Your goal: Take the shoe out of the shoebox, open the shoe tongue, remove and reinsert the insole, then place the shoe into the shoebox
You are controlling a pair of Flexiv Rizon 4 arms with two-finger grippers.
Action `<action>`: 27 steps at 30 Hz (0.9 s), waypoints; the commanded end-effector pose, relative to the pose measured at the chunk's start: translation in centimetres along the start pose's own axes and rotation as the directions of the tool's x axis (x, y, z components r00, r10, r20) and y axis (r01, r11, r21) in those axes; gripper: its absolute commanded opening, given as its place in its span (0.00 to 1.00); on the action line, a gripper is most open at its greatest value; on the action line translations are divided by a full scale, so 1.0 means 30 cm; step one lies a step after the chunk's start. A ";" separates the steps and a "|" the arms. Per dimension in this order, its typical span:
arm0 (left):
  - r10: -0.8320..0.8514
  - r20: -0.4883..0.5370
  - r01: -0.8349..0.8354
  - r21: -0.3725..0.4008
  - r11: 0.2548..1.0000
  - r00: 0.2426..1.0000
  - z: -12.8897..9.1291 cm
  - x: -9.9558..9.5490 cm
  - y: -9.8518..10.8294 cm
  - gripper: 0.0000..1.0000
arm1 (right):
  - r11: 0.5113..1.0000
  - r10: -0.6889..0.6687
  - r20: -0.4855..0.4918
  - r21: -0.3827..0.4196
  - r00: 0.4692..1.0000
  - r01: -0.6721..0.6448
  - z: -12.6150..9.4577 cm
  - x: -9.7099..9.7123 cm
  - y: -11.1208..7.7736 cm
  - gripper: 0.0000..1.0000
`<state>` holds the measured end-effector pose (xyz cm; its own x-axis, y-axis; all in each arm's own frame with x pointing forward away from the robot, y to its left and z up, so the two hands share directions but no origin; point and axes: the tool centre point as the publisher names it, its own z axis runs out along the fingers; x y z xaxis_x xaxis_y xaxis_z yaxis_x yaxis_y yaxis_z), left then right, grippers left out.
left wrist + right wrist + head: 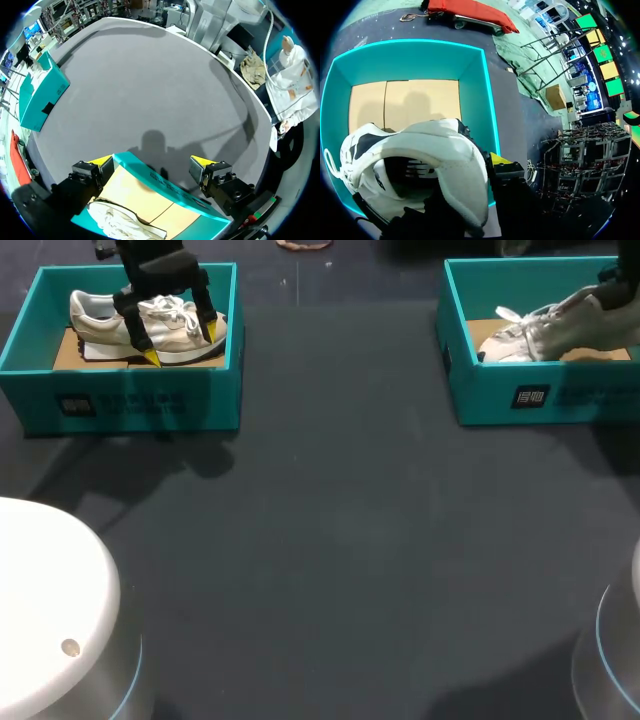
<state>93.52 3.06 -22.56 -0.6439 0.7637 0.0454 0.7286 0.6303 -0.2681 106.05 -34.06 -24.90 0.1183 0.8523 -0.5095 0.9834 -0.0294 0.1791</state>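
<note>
Two on dark grey table (340, 540): left shoebox (130, 405), right shoebox (540, 400).

Two teal shoeboxes are seen, both without a lid. In the upper left of the frame, the left shoebox (120, 400) holds a cream shoe (95, 325), which is laid flat on brown cardboard with its toe to the right. In the upper right, the right shoebox (540, 395) holds a white shoe (535, 335) with loose laces, its toe down to the left and its heel raised.
</note>
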 end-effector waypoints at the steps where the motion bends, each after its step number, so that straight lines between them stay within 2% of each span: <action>1: 0.001 -0.001 -0.001 -0.001 1.000 1.000 -0.001 0.001 0.001 1.00 | 1.000 0.003 -0.005 -0.006 1.000 -0.003 0.011 0.002 -0.013 0.00; 7: 0.001 -0.001 -0.001 -0.001 1.000 1.000 -0.001 0.001 0.001 1.00 | 0.998 0.042 -0.046 0.049 0.998 -0.040 0.098 0.026 -0.058 0.00; 19: 0.001 -0.001 -0.001 -0.001 1.000 1.000 -0.001 0.001 0.001 1.00 | 0.994 0.063 -0.085 0.097 0.994 -0.054 0.181 0.069 -0.104 0.00; 27: 0.001 -0.001 -0.001 -0.001 1.000 1.000 -0.001 0.001 0.001 1.00 | 0.988 0.083 -0.133 0.141 0.988 -0.064 0.263 0.108 -0.145 0.00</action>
<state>93.52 3.06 -22.56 -0.6440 0.7637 0.0454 0.7286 0.6303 -0.2681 102.80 -35.01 -33.13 0.1806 0.9046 -0.3861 0.9832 -0.1550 0.0968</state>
